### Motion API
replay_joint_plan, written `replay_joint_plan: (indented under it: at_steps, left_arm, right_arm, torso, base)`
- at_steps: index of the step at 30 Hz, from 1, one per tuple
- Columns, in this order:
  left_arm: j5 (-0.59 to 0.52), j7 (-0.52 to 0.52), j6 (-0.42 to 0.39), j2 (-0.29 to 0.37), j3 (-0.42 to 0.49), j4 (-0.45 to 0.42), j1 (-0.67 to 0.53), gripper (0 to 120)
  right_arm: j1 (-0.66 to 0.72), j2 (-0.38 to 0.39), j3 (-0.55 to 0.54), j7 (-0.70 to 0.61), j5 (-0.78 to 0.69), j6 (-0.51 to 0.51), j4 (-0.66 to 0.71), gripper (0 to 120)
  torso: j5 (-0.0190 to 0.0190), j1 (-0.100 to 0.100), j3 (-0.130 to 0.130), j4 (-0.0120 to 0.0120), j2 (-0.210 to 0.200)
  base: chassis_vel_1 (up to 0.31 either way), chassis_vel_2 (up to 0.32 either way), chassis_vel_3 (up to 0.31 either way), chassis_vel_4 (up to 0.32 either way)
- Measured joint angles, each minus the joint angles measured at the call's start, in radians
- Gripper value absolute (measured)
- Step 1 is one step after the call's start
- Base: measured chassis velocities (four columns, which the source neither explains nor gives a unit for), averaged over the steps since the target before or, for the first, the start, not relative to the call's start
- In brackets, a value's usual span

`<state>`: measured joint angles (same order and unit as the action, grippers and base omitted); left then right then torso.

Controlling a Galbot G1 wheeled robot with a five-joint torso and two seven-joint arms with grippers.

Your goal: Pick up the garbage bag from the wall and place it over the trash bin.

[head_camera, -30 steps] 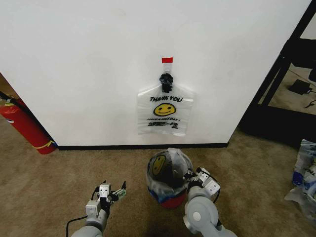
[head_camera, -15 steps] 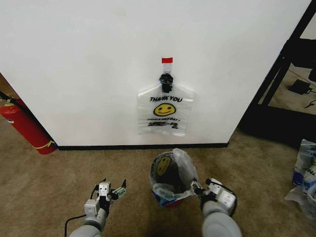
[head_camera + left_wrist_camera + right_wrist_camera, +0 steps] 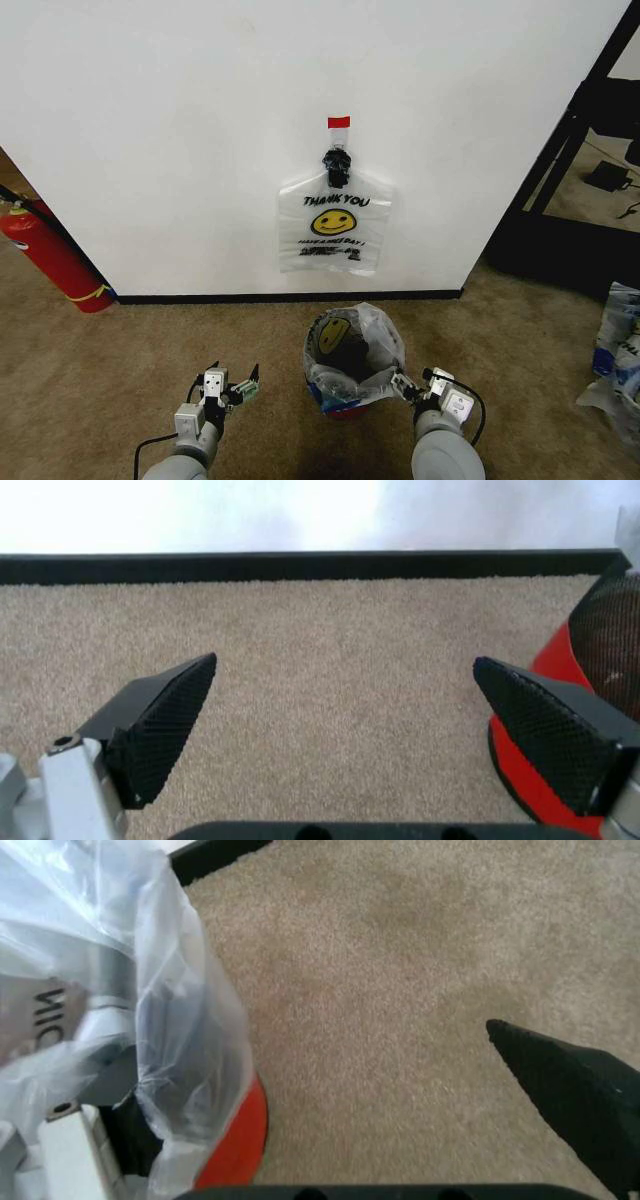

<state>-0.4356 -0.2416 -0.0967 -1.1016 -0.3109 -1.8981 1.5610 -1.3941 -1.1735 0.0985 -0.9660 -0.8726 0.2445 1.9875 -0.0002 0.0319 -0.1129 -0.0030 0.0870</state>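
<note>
The thin translucent smiley-face garbage bag (image 3: pixel 352 352) is draping over the black wire-mesh trash bin (image 3: pixel 343 362), where the right gripper (image 3: pixel 407 387), jaws spread, is probably releasing; easing clear avoids snagging plastic, while the left gripper (image 3: pixel 229 384) is idling spread-jawed beside the bin.

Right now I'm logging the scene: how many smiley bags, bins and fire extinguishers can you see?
Smiley bags: 2, one on the wall, one over the bin
Bins: 1
Fire extinguishers: 1
Total: 4

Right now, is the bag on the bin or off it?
On: the garbage bag drapes over the trash bin's rim.
</note>
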Motion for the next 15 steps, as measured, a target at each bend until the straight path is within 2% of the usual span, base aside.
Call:
replay_joint_plan:
  at_steps: [5,15]
  left_arm:
    - [0.0,0.0,0.004,-0.002,0.002,0.002,0.001,100]
    - [0.001,0.002,0.006,-0.005,0.007,0.007,-0.004,100]
  right_arm:
    - [0.021,-0.027,-0.017,0.03,0.021,-0.015,-0.051,100]
    - [-0.05,0.0,-0.017,0.09,0.057,-0.049,0.061,100]
  torso:
    - [0.0004,0.0,0.0,0.0001,0.0]
    - [0.0,0.0,0.0,-0.0001,0.0]
  base:
    - [0.0,0.0,0.0,0.0]
    - [0.0,0.0,0.0,0.0]
